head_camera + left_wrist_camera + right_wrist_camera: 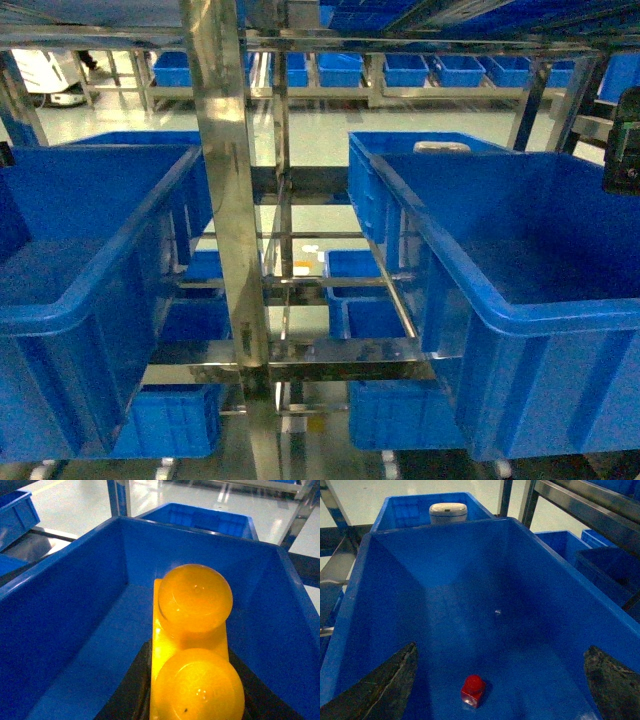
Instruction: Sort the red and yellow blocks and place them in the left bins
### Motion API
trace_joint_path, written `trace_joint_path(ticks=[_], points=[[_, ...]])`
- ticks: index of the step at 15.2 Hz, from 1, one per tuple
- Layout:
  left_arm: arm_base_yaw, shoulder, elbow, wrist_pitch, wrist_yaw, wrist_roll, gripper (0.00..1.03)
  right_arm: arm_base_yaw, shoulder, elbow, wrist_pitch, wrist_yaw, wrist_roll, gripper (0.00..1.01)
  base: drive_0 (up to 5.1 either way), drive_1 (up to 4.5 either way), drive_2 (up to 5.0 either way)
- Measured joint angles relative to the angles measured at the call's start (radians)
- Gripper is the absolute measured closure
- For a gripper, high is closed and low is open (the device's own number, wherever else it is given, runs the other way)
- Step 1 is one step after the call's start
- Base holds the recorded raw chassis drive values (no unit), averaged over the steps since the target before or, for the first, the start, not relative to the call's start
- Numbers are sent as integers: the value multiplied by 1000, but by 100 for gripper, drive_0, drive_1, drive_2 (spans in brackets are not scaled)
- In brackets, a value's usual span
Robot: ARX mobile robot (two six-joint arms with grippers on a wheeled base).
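Blue plastic dominates the head view: a large deep crate (90,290) fills the left side and another large crate (530,330) fills the right side, both resting on a shiny steel rack (235,200) with more blue bins on the lower shelves and in the far row.

In the left wrist view, the left gripper (192,700) is above the inside of a blue crate (75,630). Its dark fingers (130,690) sit on both sides of the orange-yellow block (192,645) and press against it, so the jaws are closed on the block. The block has two round studs and it is above the crate floor.

In the right wrist view, the right gripper (500,680) hangs over a blue crate (470,595). Its two dark fingers (382,687) are wide apart and hold nothing. The small red block (473,691), with one round stud, lies on the crate floor between them, touching neither finger. A white round object (448,513) rests in the bin behind this crate.
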Motion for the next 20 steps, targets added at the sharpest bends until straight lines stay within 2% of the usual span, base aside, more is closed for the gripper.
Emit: trace_joint_path(ticks=[6,8,12,16,20], points=[[85,126,125,-86,-9,-9,77,0,0,0,0,0,0,3,0,0,0],[92,147,148,-105,-19,-15,77,0,0,0,0,0,0,3,0,0,0],[63,196,174,-160,-66,-61,77,0,0,0,0,0,0,3,0,0,0],[18,226,225,-204,-100,-129,77,0,0,0,0,0,0,3,0,0,0],[-12,255,262,-232,-142,-166,77,0,0,0,0,0,0,3,0,0,0]])
